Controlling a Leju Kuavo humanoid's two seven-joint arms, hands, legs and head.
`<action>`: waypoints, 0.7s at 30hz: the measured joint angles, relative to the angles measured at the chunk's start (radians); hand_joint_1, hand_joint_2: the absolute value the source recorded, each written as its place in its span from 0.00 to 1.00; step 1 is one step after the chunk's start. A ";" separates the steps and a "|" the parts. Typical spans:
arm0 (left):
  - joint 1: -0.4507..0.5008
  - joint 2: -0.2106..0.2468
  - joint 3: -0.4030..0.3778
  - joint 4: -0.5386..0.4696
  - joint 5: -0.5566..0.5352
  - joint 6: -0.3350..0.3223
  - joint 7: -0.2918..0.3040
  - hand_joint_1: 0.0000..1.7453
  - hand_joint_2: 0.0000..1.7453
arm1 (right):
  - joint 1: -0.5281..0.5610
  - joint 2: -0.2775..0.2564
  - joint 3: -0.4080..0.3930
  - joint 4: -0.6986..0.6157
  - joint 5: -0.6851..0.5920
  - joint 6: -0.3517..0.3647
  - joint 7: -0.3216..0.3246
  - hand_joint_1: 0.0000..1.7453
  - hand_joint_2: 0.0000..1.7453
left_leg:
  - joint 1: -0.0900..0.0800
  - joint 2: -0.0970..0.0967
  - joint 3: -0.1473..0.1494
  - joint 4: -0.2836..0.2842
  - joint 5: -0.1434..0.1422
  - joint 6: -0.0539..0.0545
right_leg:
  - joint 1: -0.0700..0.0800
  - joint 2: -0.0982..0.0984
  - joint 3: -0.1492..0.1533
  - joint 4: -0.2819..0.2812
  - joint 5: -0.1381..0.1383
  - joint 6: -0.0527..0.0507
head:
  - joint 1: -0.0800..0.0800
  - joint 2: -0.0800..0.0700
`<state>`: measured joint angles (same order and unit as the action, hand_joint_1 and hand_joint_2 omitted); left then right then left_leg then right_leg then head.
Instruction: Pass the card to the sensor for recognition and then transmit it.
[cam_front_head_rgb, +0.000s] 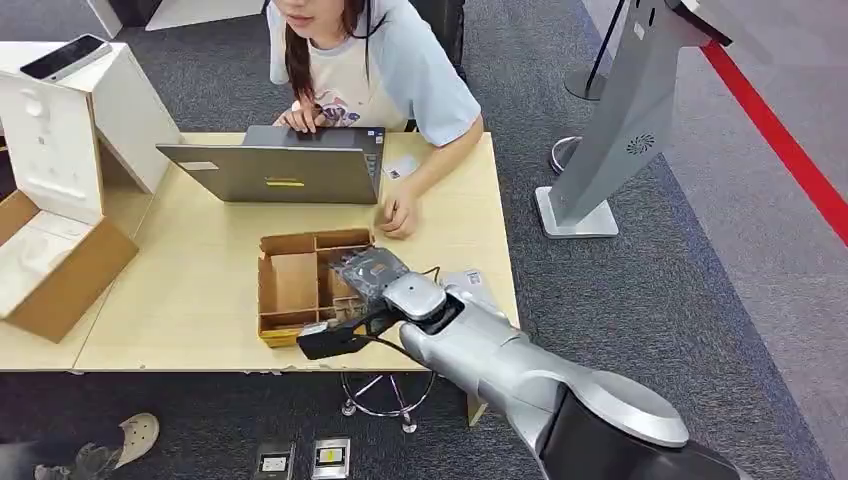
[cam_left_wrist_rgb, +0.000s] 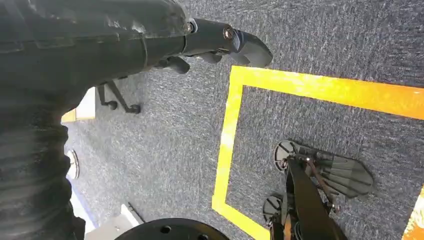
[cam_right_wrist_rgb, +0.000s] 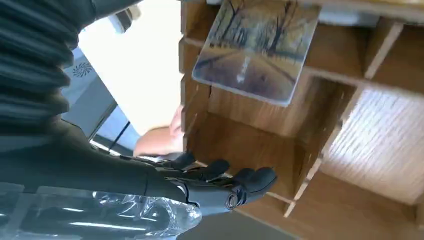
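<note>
Right hand (cam_front_head_rgb: 345, 325) reaches over the near right part of the wooden divider box (cam_front_head_rgb: 290, 285) on the table (cam_front_head_rgb: 180, 300); fingers (cam_right_wrist_rgb: 235, 182) extended together, nothing held, hovering beside a compartment wall. Card (cam_right_wrist_rgb: 257, 47), printed with a tree-lined road, lies tilted across a divider in the box, apart from the fingers. Left hand (cam_left_wrist_rgb: 220, 45) hangs over grey carpet (cam_left_wrist_rgb: 170, 145), fingers loosely out, empty. Person's hand (cam_front_head_rgb: 398, 215) rests on the table beyond the box, beside a laptop (cam_front_head_rgb: 275, 165).
</note>
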<state>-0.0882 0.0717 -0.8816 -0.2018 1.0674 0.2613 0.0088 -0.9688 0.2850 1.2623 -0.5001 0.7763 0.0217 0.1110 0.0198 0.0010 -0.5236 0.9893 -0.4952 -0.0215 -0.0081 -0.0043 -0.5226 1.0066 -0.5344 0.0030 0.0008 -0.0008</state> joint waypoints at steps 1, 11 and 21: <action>0.000 0.000 0.000 0.000 0.000 -0.001 0.000 0.00 1.00 | -0.005 0.000 -0.001 0.000 -0.002 -0.002 0.000 0.00 1.00 | 0.000 0.000 0.000 0.000 0.000 0.000 | 0.000 0.000 0.000 0.000 0.000 0.000 | 0.000 0.000; 0.000 0.003 -0.007 0.000 -0.010 -0.018 -0.001 0.00 1.00 | -0.029 0.003 -0.023 -0.022 -0.009 0.021 0.002 0.00 1.00 | 0.000 0.000 0.000 0.000 0.000 0.000 | 0.000 0.000 0.000 0.000 0.000 0.000 | 0.000 0.000; 0.000 0.004 -0.007 0.000 -0.012 -0.019 -0.001 0.00 1.00 | -0.024 0.000 -0.025 -0.041 -0.010 0.057 0.014 0.77 1.00 | 0.000 0.000 0.000 0.000 0.000 0.000 | 0.000 0.000 0.000 0.000 0.000 0.000 | 0.000 0.000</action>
<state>-0.0886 0.0755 -0.8888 -0.2018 1.0552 0.2419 0.0076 -0.9924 0.2850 1.2371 -0.5413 0.7668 0.0786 0.1247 0.0198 0.0010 -0.5236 0.9892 -0.4952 -0.0215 -0.0081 -0.0042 -0.5227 1.0068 -0.5344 0.0030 0.0008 -0.0008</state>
